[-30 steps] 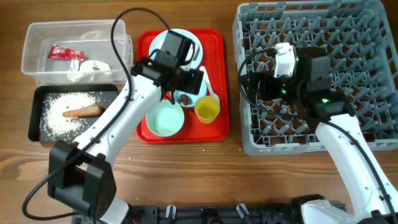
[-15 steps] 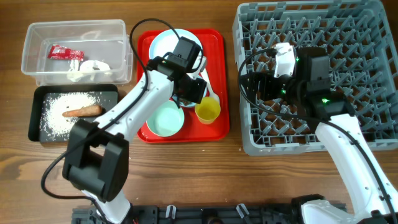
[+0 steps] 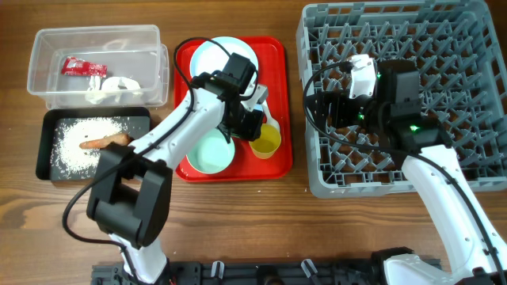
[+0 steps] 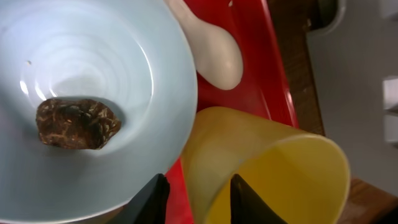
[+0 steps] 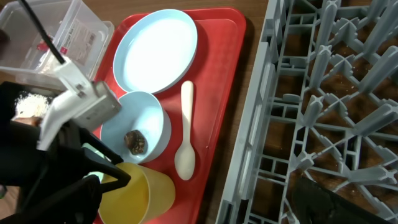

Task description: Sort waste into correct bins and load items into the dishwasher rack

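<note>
My left gripper (image 3: 253, 129) is closing low over the red serving tray, and its fingers (image 4: 198, 202) straddle the near wall of the small yellow cup (image 4: 273, 174), one finger inside and one between cup and bowl. The pale blue bowl (image 4: 93, 93) beside it holds a dark crumb lump (image 4: 76, 123). The white spoon (image 5: 185, 134) lies next to them. The plate (image 3: 219, 54) and an empty bowl (image 3: 210, 152) sit on the same tray. My right gripper (image 3: 321, 107) is open and empty over the left side of the grey dishwasher rack (image 3: 444, 47).
The clear tub (image 3: 47, 79) at far left holds a red wrapper (image 3: 81, 67) and crumpled white paper (image 3: 115, 87). The black tray (image 3: 46, 150) below it holds rice grains and the sausage piece (image 3: 103, 142). The red serving tray (image 3: 277, 71) lies between the bins and the rack.
My left gripper has moved right and toward the front, from over the bowl with the crumb lump to the yellow cup's rim. The right arm has not moved.
</note>
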Robot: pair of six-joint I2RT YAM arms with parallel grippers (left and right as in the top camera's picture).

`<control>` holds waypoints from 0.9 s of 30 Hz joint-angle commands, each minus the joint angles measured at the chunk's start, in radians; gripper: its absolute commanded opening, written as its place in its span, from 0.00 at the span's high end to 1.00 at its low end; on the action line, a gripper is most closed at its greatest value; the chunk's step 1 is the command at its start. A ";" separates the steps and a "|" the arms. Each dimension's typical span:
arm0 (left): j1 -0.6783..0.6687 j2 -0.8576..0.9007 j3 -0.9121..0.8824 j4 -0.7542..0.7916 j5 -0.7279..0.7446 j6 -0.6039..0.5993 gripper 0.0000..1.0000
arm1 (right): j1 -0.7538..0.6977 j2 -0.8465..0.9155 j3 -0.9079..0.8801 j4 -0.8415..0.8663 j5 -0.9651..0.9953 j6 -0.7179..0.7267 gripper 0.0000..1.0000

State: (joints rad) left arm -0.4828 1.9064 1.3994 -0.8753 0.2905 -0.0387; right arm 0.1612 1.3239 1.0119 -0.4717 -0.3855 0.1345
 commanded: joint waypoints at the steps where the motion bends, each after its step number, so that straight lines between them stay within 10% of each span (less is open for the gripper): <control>1: -0.004 0.013 -0.006 0.009 0.019 0.005 0.69 | 0.004 0.010 0.020 0.000 -0.016 0.008 0.00; 7: -0.005 0.013 -0.006 0.049 0.020 -0.004 0.96 | 0.004 0.010 0.020 -0.001 -0.016 0.008 0.00; 14: 0.031 -0.013 0.025 0.032 0.131 -0.056 0.96 | 0.004 0.010 0.020 0.012 -0.047 0.079 0.02; 27: 0.377 -0.087 0.092 0.237 1.230 -0.056 0.96 | 0.004 0.011 0.020 0.303 -0.490 0.078 0.00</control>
State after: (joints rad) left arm -0.1249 1.8400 1.4769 -0.6510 1.1725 -0.0925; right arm 0.1612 1.3243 1.0126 -0.2173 -0.7486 0.2096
